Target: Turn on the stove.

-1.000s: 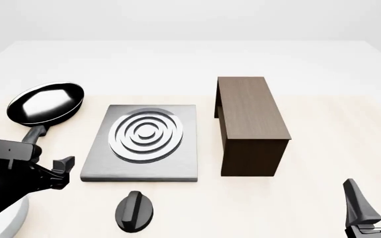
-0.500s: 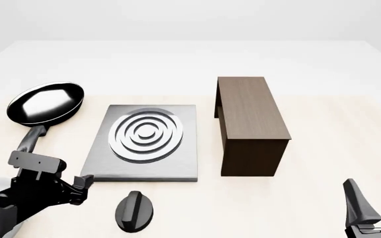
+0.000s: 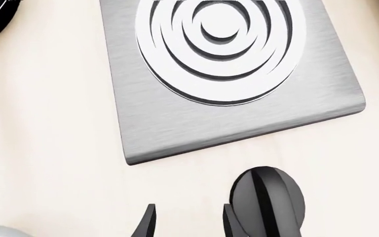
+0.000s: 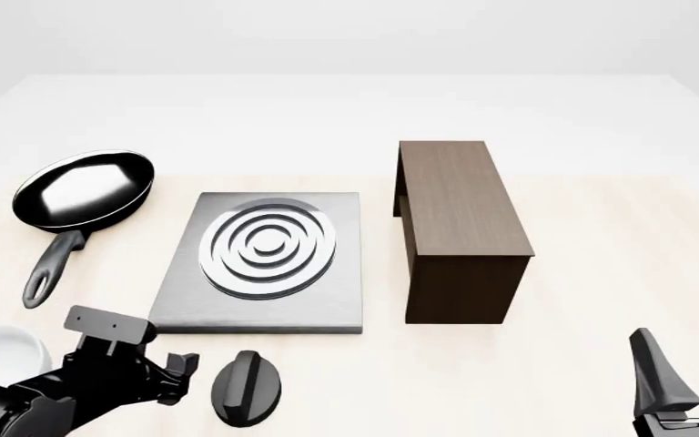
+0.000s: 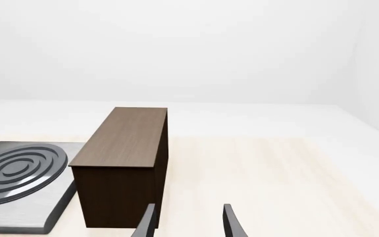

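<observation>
Stove [image 4: 265, 264] flat at table centre, wooden block [image 4: 459, 228] just right. Black knob [image 4: 248, 386] near of slab, apart. Left gripper [image 3: 186, 224] fingers parted, empty, just left of knob. Right gripper [image 5: 186, 222] parted, empty, near right.

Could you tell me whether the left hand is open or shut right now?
Open: the left hand shows a gap between its fingers, beside the knob.
</observation>
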`<action>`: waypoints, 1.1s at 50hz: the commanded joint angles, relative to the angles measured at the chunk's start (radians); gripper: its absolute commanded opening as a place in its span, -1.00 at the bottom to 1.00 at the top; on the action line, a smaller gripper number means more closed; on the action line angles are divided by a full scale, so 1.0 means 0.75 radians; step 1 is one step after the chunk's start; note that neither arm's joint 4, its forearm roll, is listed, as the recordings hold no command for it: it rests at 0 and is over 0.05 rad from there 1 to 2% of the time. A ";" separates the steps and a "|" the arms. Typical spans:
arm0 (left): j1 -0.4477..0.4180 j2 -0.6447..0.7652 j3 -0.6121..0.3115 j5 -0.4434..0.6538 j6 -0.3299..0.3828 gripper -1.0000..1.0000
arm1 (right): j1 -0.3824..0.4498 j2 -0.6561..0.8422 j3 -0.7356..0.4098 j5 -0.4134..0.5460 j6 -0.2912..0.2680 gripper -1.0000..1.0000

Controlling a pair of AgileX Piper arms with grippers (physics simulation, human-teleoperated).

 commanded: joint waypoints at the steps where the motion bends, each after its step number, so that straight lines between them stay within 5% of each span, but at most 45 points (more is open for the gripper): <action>1: -0.037 0.073 0.016 -0.057 -0.035 1.00 | 0.000 0.000 0.000 0.000 0.000 1.00; 55: -0.281 0.227 0.063 -0.102 -0.263 1.00 | 0.000 0.000 0.000 0.000 0.000 1.00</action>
